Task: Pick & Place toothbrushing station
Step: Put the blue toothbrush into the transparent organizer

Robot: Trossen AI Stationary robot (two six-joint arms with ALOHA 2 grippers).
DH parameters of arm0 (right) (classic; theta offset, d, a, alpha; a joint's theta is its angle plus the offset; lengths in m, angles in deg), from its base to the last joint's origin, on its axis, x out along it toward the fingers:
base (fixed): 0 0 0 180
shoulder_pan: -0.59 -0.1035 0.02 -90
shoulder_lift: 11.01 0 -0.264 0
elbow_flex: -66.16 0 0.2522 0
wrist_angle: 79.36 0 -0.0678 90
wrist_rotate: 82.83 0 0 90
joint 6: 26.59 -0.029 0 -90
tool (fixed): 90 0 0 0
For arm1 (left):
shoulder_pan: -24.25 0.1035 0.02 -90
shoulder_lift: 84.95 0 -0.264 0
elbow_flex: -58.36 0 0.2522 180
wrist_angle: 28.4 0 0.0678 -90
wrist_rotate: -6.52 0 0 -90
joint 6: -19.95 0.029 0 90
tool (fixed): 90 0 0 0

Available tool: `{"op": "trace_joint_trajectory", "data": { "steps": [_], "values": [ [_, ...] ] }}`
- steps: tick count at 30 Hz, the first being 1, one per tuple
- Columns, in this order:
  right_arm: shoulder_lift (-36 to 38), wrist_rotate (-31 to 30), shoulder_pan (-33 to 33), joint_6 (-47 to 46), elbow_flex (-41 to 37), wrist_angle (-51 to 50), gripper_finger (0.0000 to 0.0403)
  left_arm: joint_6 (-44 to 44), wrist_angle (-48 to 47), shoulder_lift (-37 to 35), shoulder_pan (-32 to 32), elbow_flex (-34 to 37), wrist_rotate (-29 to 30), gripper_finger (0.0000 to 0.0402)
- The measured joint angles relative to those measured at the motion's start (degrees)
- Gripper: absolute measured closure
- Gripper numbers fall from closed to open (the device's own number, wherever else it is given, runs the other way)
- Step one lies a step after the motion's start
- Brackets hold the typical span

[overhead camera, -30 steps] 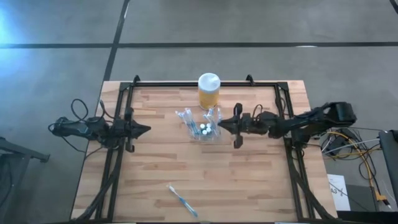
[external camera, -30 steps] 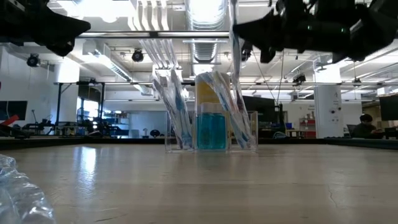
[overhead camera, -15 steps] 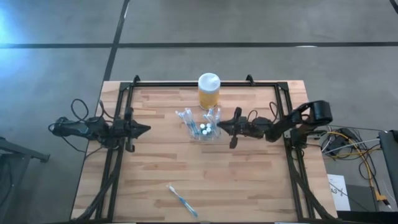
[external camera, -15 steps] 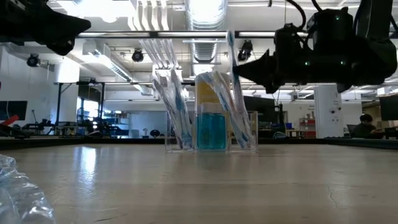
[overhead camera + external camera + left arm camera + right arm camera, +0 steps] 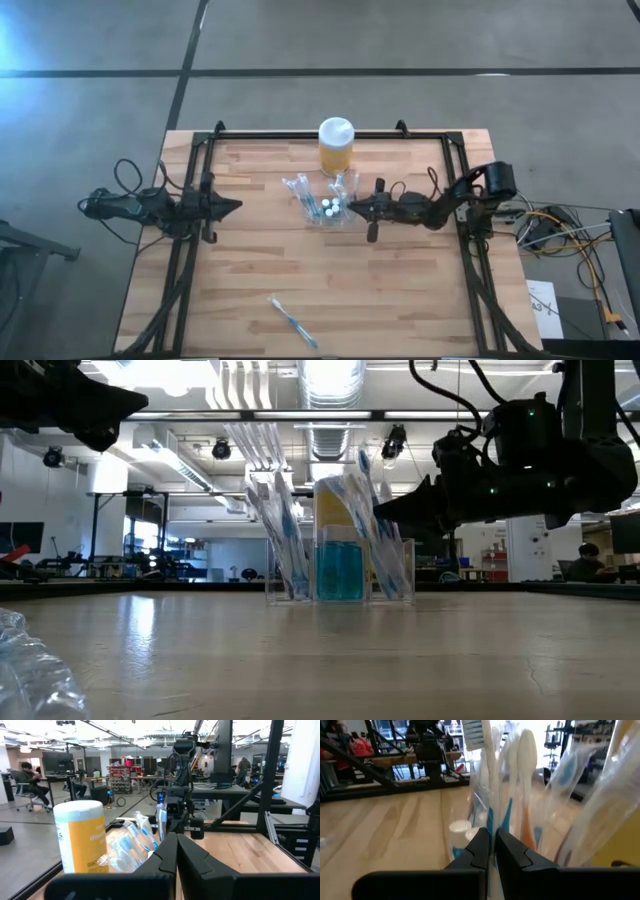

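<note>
So the clear toothbrush holder (image 5: 327,203) sits mid-worktop, just in front of the yellow jar (image 5: 336,146); right claw (image 5: 352,206) is pinched shut on a toothbrush (image 5: 487,785) right beside it; left claw (image 5: 238,208) is shut, empty, well apart.
</note>
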Motion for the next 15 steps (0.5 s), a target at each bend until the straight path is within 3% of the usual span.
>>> {"op": "trace_joint_trajectory", "data": {
  "steps": [15],
  "values": [
    [-1.3,-1.4,0.1,-1.6,0.0,-2.3,0.039,-0.5,0.0,0.0,0.0,0.0,0.3,0.0394]
  ]
}}
